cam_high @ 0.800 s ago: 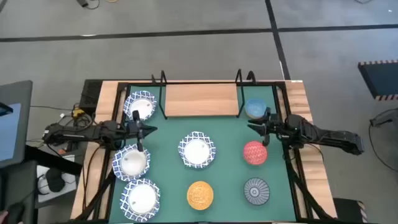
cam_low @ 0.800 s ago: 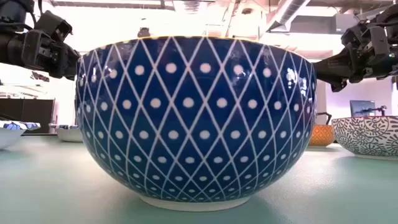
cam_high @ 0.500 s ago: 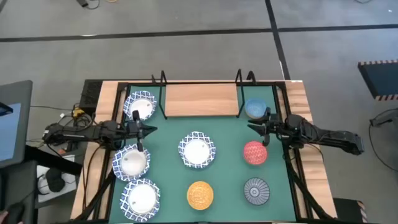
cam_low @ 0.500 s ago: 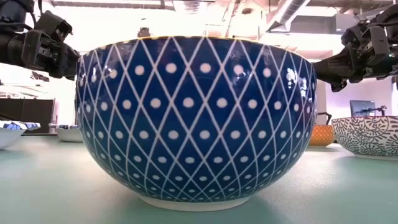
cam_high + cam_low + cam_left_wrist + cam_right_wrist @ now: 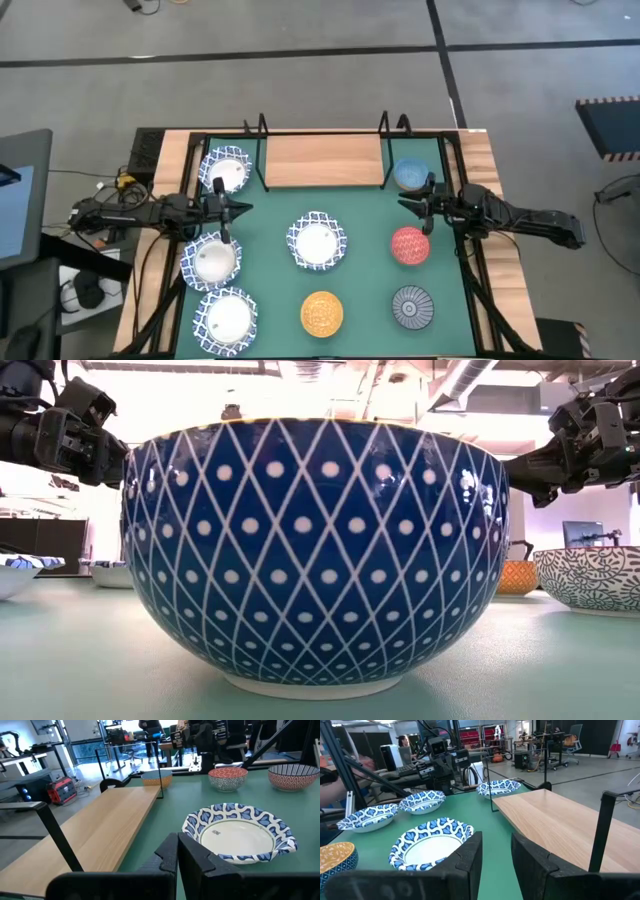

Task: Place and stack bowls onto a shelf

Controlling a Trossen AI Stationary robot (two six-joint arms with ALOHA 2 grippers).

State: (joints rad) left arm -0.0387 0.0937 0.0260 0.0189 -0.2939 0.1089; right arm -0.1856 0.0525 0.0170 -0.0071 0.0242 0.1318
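The shelf (image 5: 322,160) is sitting bare at the far edge of the green mat (image 5: 365,280) on the table (image 5: 495,160), between its black wire ends. None of the eight bowls is lying on it.

Three white lattice bowls are lining the left side of the mat — far (image 5: 226,169), middle (image 5: 212,261) and near (image 5: 228,317) — and a fourth (image 5: 317,242) is sitting at the centre. The light blue bowl (image 5: 409,176) is resting just right of the shelf, the red bowl (image 5: 409,245) nearer, the grey bowl (image 5: 410,306) nearest, with the orange bowl (image 5: 321,312) in front of the centre one.

The left gripper (image 5: 227,209) is hovering between the far and middle white bowls; its jaws are standing almost together, holding nothing.

The right gripper (image 5: 418,206) is hovering between the light blue and red bowls — its jaws are parted by a narrow gap and gripping nothing.
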